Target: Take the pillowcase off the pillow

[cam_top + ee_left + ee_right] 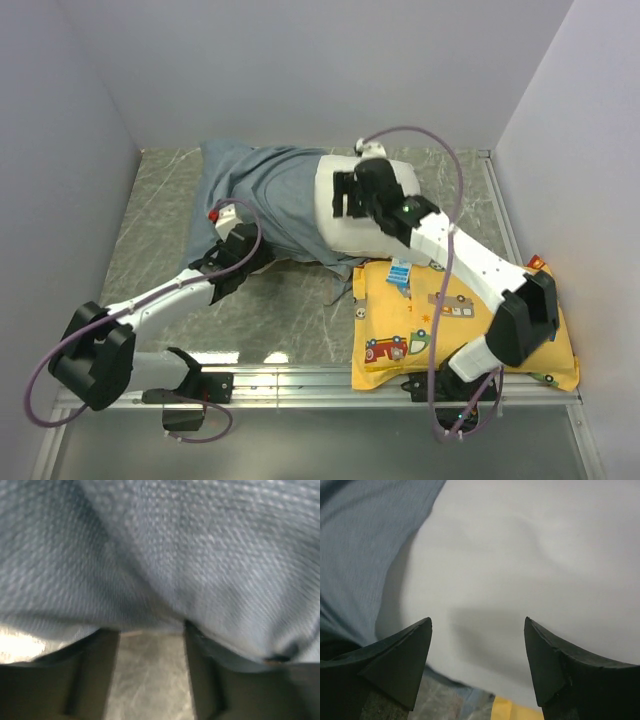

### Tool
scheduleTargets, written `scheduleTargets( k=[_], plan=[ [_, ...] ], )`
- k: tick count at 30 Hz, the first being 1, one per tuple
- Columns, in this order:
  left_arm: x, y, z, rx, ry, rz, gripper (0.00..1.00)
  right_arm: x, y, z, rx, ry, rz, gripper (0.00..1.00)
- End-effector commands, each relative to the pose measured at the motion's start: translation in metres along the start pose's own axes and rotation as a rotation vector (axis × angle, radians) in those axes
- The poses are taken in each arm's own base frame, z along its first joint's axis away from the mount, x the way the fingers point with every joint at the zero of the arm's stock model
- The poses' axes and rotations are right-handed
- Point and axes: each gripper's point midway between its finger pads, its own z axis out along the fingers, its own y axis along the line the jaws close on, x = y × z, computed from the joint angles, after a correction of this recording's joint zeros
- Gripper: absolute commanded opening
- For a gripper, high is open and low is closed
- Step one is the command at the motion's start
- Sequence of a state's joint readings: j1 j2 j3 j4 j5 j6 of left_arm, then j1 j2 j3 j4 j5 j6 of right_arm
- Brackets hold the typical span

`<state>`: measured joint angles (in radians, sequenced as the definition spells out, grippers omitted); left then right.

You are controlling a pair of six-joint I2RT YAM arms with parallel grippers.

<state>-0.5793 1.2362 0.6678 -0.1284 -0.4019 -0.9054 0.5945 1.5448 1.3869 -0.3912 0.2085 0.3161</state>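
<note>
The dusty blue-grey pillowcase (265,195) lies bunched at the back of the table, still round the left part of the white pillow (340,235), whose right part is bare. My right gripper (347,195) hovers over the bare pillow (530,555), open, with nothing between its fingers (405,655); the pillowcase edge (365,540) is to their left. My left gripper (235,250) sits at the pillowcase's near left edge. In the left wrist view, blurred blue fabric (175,545) drapes over the fingertips, and the jaws stand apart with bare table between them.
A yellow pillow printed with cartoon vehicles (450,320) lies at the near right, under the right arm and touching the white pillow; a corner of it (512,711) also shows in the right wrist view. The grey marbled table (160,210) is walled on three sides.
</note>
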Motion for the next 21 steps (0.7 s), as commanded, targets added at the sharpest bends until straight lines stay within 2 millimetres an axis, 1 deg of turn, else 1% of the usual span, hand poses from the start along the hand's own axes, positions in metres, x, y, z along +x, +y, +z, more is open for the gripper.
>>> scheduleTargets(
  k=[1, 2, 3, 4, 5, 6, 7, 8, 11, 12, 14, 15, 16, 17, 18, 19, 20, 21],
  plan=[
    [-0.031, -0.015, 0.01, 0.013, -0.135, -0.022, 0.56, 0.019, 0.003, -0.022, -0.007, -0.043, -0.025, 0.81],
    [-0.034, -0.015, 0.01, 0.007, -0.146, -0.014, 0.43, 0.026, 0.003, -0.025, -0.013, -0.046, -0.028, 0.81],
    [-0.04, -0.02, 0.009, 0.024, -0.169, -0.024, 0.35, 0.046, 0.001, -0.03, -0.018, -0.028, -0.033, 0.82],
    [-0.043, -0.022, 0.008, 0.026, -0.178, -0.017, 0.26, 0.05, 0.001, -0.03, -0.026, -0.041, -0.026, 0.82],
    [-0.047, -0.024, 0.006, 0.03, -0.184, -0.014, 0.12, 0.069, -0.007, -0.029, -0.006, -0.017, -0.031, 0.83],
    [-0.049, -0.024, 0.005, 0.025, -0.189, -0.008, 0.06, 0.07, -0.006, -0.031, -0.016, -0.039, -0.021, 0.84],
    [-0.052, -0.025, 0.004, 0.025, -0.195, -0.002, 0.01, 0.075, -0.008, -0.03, -0.011, -0.04, -0.02, 0.87],
    [-0.052, -0.024, 0.003, 0.012, -0.189, 0.011, 0.01, 0.084, -0.012, -0.028, -0.005, -0.028, -0.023, 0.87],
    [-0.055, -0.025, 0.0, 0.018, -0.194, 0.018, 0.0, 0.091, -0.012, -0.017, 0.008, -0.013, -0.036, 0.9],
    [-0.055, -0.026, -0.001, 0.021, -0.192, 0.02, 0.01, 0.098, -0.015, -0.008, 0.033, 0.011, -0.048, 0.9],
    [-0.063, -0.03, -0.009, 0.04, -0.204, 0.017, 0.01, 0.097, -0.014, 0.0, 0.054, 0.008, -0.048, 0.9],
    [-0.068, -0.031, -0.017, 0.044, -0.21, 0.019, 0.01, 0.102, -0.021, 0.008, 0.099, 0.032, -0.058, 0.82],
    [-0.077, -0.036, -0.024, 0.059, -0.228, 0.023, 0.0, 0.098, -0.023, 0.01, 0.127, 0.032, -0.063, 0.73],
    [-0.084, -0.038, -0.03, 0.065, -0.239, 0.026, 0.0, 0.079, -0.019, 0.01, 0.14, 0.004, -0.057, 0.57],
    [-0.088, -0.037, -0.037, 0.06, -0.244, 0.035, 0.01, 0.075, -0.022, 0.009, 0.165, 0.01, -0.073, 0.33],
    [-0.108, -0.046, -0.053, 0.085, -0.287, 0.036, 0.01, 0.062, -0.028, 0.006, 0.205, -0.018, -0.073, 0.05],
    [-0.119, -0.051, -0.062, 0.097, -0.308, 0.039, 0.0, 0.034, -0.023, 0.0, 0.2, -0.068, -0.061, 0.0],
    [-0.129, -0.055, -0.071, 0.108, -0.327, 0.045, 0.0, 0.022, -0.025, -0.007, 0.213, -0.08, -0.076, 0.0]
  ],
)
